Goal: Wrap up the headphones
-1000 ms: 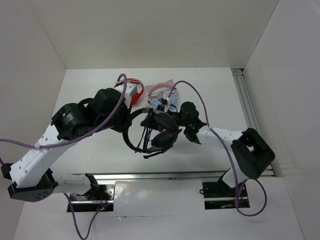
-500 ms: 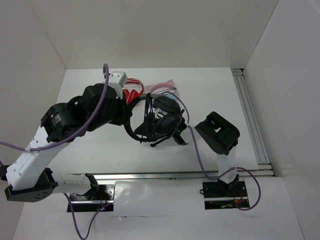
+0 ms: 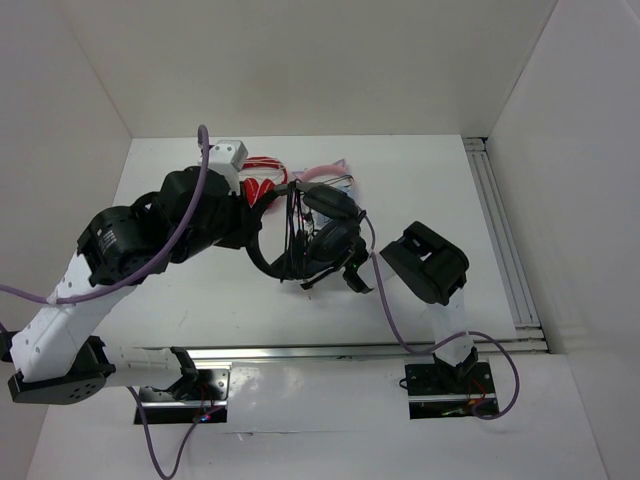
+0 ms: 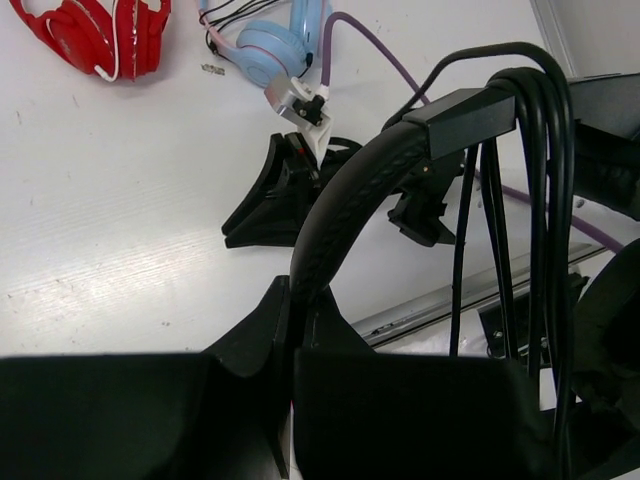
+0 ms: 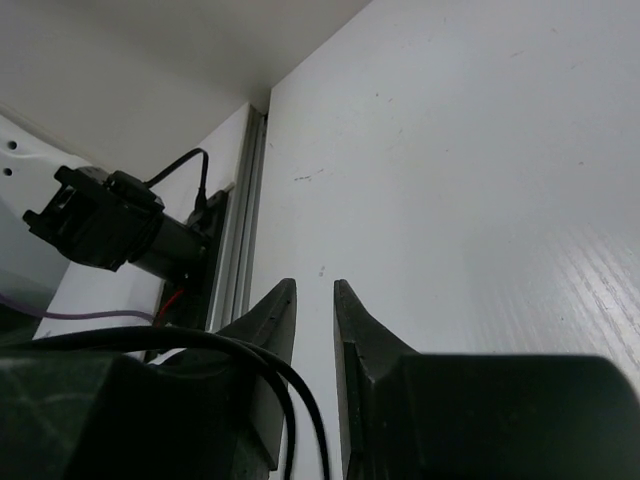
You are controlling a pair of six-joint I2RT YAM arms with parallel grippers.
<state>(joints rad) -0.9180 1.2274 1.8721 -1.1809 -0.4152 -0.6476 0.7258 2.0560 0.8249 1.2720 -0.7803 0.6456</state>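
The black headphones (image 3: 325, 245) hang above the table at centre, held by the headband (image 4: 365, 175). My left gripper (image 4: 297, 305) is shut on the middle of that headband, and shows in the top view as the left gripper (image 3: 255, 225). Several turns of thin black cable (image 4: 540, 150) run across the band and down to the earcups. My right gripper (image 5: 315, 290) stands a little open with nothing between its fingers, facing the white wall. A black cable (image 5: 230, 345) lies over its body. In the top view the right gripper (image 3: 357, 277) sits under the headphones.
Red-and-white headphones (image 4: 100, 35) and light-blue headphones (image 4: 275, 40) lie on the white table behind the black pair. An aluminium rail (image 3: 500, 230) runs along the table's right side. The right arm's folded elbow (image 3: 425, 262) stands right of centre.
The right arm has moved down beneath the headphones, and its gripper has opened. The left arm has carried the headphones slightly back.
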